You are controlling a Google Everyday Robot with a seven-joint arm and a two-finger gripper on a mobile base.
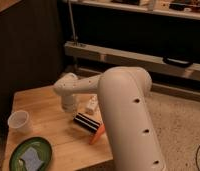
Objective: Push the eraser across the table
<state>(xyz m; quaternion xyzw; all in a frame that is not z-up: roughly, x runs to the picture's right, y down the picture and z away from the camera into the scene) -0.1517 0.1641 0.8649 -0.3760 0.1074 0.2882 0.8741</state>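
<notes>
The eraser point(87, 121), a flat black block with a pale stripe, lies on the light-brown wooden table point(40, 102) near its middle right. An orange carrot point(97, 135) lies just in front of it, touching or nearly touching its right end. My gripper point(69, 105) points down at the table just to the left of and behind the eraser, at the end of my white arm point(125, 115). The arm covers the table's right side.
A white bottle-like object point(91, 105) stands just behind the eraser, next to the gripper. A clear plastic cup point(19, 121) stands at the table's left edge. A green plate point(23, 150) holding a bluish piece sits at the front left corner. Dark shelving stands behind.
</notes>
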